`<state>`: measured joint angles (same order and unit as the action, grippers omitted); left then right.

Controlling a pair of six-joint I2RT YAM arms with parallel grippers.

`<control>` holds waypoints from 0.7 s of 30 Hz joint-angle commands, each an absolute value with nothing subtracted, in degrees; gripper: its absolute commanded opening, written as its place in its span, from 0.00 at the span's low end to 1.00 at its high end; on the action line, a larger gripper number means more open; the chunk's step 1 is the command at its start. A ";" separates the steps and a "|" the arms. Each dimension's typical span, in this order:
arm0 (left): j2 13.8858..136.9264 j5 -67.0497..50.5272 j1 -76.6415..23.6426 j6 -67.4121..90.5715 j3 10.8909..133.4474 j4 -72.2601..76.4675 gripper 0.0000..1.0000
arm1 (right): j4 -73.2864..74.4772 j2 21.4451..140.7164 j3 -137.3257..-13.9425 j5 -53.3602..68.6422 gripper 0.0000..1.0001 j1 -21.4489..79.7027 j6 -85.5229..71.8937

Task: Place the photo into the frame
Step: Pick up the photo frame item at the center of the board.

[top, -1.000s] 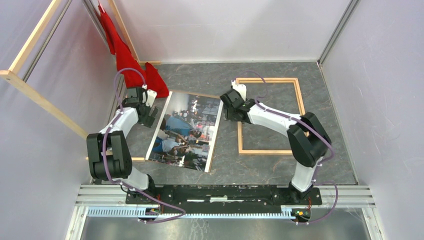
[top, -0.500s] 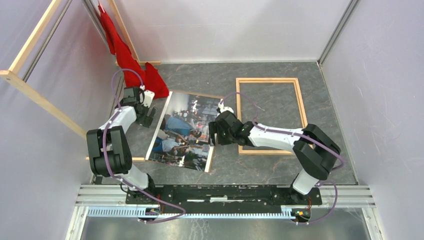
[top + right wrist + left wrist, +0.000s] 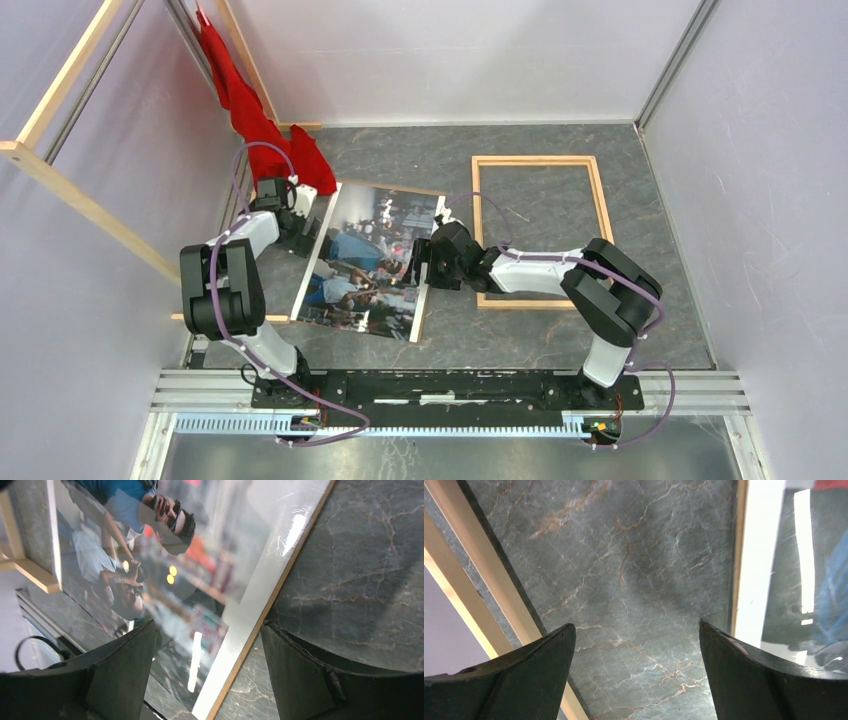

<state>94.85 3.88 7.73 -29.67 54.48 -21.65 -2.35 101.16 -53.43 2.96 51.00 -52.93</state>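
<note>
1. Swung the right fingers (image 3: 115, 675) off the far-left corner of the frame (image 3: 535, 160) and down to the right edge of the photo (image 3: 370, 265).
2. Spread them further on the way; now set wide and gripping nothing, with one finger over the print and the other over bare worktop (image 3: 400, 150).
3. Kept the left fingers (image 3: 514, 680) much as before: fully wide, empty, low over the worktop just beside the photo's left edge.
4. Left the photo where it was: flat, face up, to the left of the frame and apart from it, with a thin brown panel (image 3: 292, 560) edge showing under its white border.
5. Reads as lining up a pinch on that right edge, probably to lift or slide the sheet toward the empty frame. Likely awkward to catch the thin print alone rather than the panel with it.
</note>
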 commanded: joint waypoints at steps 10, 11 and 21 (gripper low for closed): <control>101.25 1.53 3.66 -23.30 60.92 -18.75 0.97 | -7.50 104.48 -53.59 6.62 0.83 44.64 -60.30; 101.25 1.23 3.56 -23.22 61.37 -18.80 0.97 | -7.47 104.12 -53.42 7.07 0.83 44.64 -60.29; 98.82 3.41 3.26 -23.90 65.71 -19.95 0.96 | 6.29 101.50 -58.97 -1.93 0.83 42.69 -51.97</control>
